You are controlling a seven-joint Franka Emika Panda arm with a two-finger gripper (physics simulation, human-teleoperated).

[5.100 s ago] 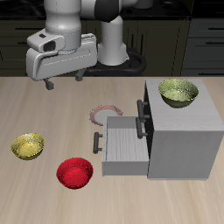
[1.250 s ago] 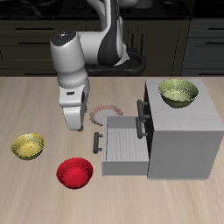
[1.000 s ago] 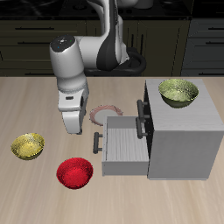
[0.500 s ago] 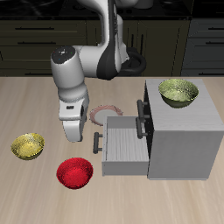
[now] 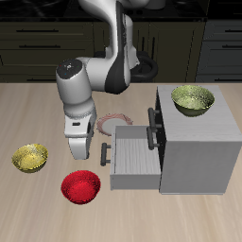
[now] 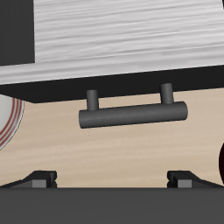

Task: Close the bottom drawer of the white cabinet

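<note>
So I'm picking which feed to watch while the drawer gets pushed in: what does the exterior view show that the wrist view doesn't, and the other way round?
Only the exterior view shows the whole white cabinet, the olive bowl on its top, the yellow bowl on the table, and the arm lowered in front of the pulled-out drawer. Only the wrist view shows the jaws' tips, spread wide and short of the bar handle and not touching it. Both show the bottom drawer, its handle, the pink plate and the red bowl.
</note>
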